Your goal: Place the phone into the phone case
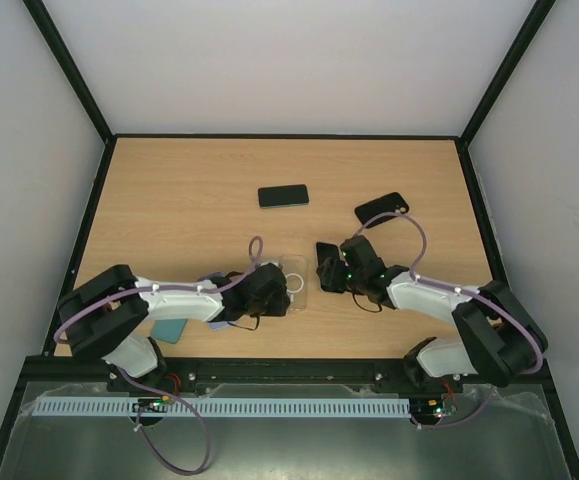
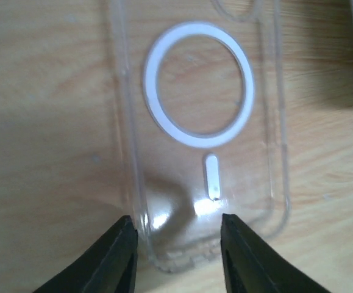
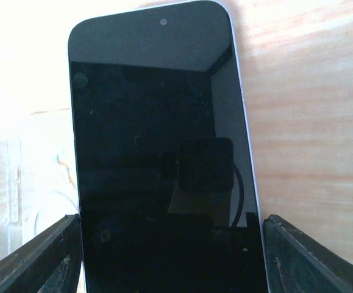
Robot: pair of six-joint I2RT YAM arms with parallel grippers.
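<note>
1. Top external view, nearest the bases: flat blue-green thing [image 1: 170,330] on table [image 1: 169,190], partly under L arm. Judged no part of this step.
2. Next out: L gripper [image 1: 281,293] at near end of clear case [image 1: 299,272]. L wrist view: fingers [image 2: 118,259] stand apart, and the case's rounded near end shows in the gap. Nothing pinched btwn them. Can't tell if the tips touch the rim.
3. Case lies flat on table, white ring showing. Long axis runs roughly near-to-far, away from the bases. Which face is up: can't tell.
4. R gripper [image 1: 334,270] just to the R of case, clamped across the width of phone [image 3: 158,122]. One finger on each long edge near its lower end, dark screen facing the wrist cam.
5. Key relation: case sits on robot's L of the held phone, just beside it. R wrist view shows the pale case past the phone's L edge, low in frame. The two long axes look approx parallel.
6. Judgement: R arm does the carrying; L arm is nearer the case and placed to steady it. Next move likely a short shift L, then down, w/ little turning needed.
7. Farthest: spare phone [image 1: 283,195] mid-table, black phone [image 1: 382,208] case to its R. Both dark, flat, beyond the grippers.
</note>
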